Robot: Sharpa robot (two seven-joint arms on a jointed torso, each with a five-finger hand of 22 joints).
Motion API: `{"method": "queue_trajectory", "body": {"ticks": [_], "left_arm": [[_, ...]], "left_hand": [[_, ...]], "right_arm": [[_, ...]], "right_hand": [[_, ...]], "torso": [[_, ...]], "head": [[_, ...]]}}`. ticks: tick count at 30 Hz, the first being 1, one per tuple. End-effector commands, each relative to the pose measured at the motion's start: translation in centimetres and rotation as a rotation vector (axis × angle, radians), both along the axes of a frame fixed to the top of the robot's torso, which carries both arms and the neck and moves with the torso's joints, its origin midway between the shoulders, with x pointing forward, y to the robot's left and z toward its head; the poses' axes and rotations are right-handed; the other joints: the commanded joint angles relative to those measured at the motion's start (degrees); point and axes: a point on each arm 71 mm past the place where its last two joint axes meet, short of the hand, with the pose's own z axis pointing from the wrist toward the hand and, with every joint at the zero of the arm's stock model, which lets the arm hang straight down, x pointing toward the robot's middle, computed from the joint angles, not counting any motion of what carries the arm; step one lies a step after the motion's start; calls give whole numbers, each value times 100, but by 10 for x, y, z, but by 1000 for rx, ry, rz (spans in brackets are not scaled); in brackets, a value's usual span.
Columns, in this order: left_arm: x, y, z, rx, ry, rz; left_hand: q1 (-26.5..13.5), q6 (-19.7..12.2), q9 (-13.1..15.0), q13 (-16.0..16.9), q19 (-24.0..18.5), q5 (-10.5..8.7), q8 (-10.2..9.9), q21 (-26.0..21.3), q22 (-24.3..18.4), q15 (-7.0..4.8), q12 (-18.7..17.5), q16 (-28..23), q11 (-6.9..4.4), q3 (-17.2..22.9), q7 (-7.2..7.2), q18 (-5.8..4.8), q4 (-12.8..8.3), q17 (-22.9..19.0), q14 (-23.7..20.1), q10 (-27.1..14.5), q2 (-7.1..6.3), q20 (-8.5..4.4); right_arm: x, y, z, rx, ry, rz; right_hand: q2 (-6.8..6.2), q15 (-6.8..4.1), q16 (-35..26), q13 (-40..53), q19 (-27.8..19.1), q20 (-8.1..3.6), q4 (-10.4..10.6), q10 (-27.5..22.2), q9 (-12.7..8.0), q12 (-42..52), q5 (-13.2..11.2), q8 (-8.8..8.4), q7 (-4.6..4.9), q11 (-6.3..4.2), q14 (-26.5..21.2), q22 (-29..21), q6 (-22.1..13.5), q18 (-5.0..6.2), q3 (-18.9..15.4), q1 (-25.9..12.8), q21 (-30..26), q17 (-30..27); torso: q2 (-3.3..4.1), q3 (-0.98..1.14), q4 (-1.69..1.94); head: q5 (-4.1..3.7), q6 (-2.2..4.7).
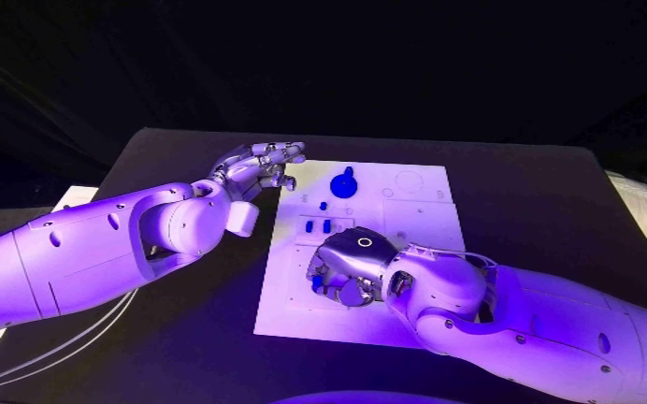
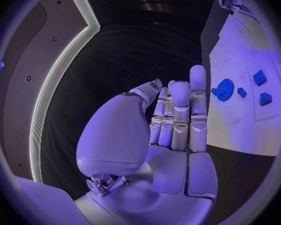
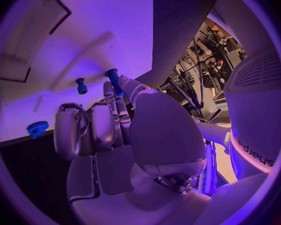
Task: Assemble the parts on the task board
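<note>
- Parts: a blue peg [image 3: 113,80] is pinched at the right hand's [image 1: 345,273] fingertips over the white task board's [image 1: 405,236] near half
- "edjeys"-like lettering on that arm's casing
- Left hand [image 1: 259,166] flat, fingers together, empty, beside the board's far-left corner
- Blue gear [image 1: 344,183] lies near it

1. This looks like a robotics lab or a demo booth: a black bench [image 1: 539,198] stands before a dark black backdrop [image 1: 323,39].
2. Beyond the right robot hand [image 3: 115,135], metal frames and equipment [image 3: 203,70] crowd the room.
3. A lit strip [image 2: 53,85] runs along the wall beside the left robot hand [image 2: 159,135].
</note>
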Motion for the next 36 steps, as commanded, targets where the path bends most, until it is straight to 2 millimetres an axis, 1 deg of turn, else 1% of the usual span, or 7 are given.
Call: {"method": "queue_trajectory", "body": {"ticks": [1, 8, 20, 24, 27, 34, 36], "left_arm": [[-1, -2, 1, -14, -5, -17], [-1, -2, 1, -13, -5, -16], [0, 0, 1, -12, -5, -14], [0, 0, 1, -11, -4, -13], [0, 1, 0, -10, -4, -11], [1, 0, 0, -9, -3, -10], [0, 0, -2, -8, 0, -12]], "left_hand": [[33, -41, -3, 5, 40, 34, 5, -30, -8, 14, 40, 23, -4, -23, 3, 106, -23, 7, -41, -54, 15, -8], [33, -41, -3, 5, 40, 34, 5, -30, -8, 14, 40, 23, -4, -23, 3, 106, -23, 7, -41, -54, 15, -8], [38, -45, -2, 9, 47, 32, 12, -38, -15, 15, 65, 25, -2, -33, 5, 106, -28, -7, -46, -69, 31, -8], [38, -45, -2, 9, 47, 32, 12, -38, -15, 15, 65, 25, -2, -33, 5, 106, -28, -7, -46, -69, 31, -8], [38, -45, -2, 9, 47, 32, 12, -38, -15, 15, 65, 25, -2, -33, 5, 106, -28, -7, -46, -69, 31, -8], [38, -45, -2, 9, 47, 32, 12, -38, -15, 15, 65, 25, -2, -33, 5, 106, -28, -7, -46, -69, 31, -8], [38, -45, -2, 9, 47, 32, 12, -38, -15, 15, 65, 25, -2, -33, 5, 106, -28, -7, -46, -69, 31, -8]], "right_arm": [[0, -1, -2, -19, -5, -7], [1, -4, 4, 61, -42, -27], [-3, -30, 28, 248, -59, -67], [4, -62, 40, 265, 29, -161], [10, -95, 48, 256, 103, -280], [7, -152, 44, 163, 173, -524], [4, -161, 41, 142, 176, -574]], "right_hand": [[-93, 61, -70, 8, -51, 40, 16, -203, -58, -3, 77, -8, 33, 40, 122, 137, -189, 27, -97, -107, -80, -62], [-106, 186, -265, 26, -314, 165, 84, -1140, -207, 61, 182, 7, 83, 197, 47, -239, -615, 123, -831, -106, -403, -336], [-33, 193, -453, 35, -384, 185, 346, -1243, -230, 279, 180, 8, -19, 210, -7, -404, -748, 159, -1649, 168, -550, -596], [81, 110, -453, 90, -344, 130, 409, -766, -209, 564, 215, 41, 57, 93, 11, -374, -637, 153, -1752, 224, -527, -591], [211, 18, -134, 256, -54, 55, 489, 143, -162, 974, 272, 148, 94, -24, 139, 18, -386, 50, -1763, 195, -203, -168], [167, -232, 426, 1066, 424, -197, 979, 1301, -126, 1905, 898, 300, -147, -314, 297, 704, -214, -128, -2183, -312, 365, 548], [227, -277, 666, 2630, 532, -250, 1078, 1290, -85, 3282, 992, 405, -205, -353, 331, 881, -182, -173, -2363, -354, 507, 874]], "torso": [[3, -2, -4], [2, 6, -2], [-18, 4, -15], [-23, -8, -24], [-46, -22, -64], [-117, -44, -179], [-139, -39, -206]], "head": [[5, 1], [5, -3], [-49, 44], [-115, 75], [-158, 88], [-267, 112], [-279, 122]]}}
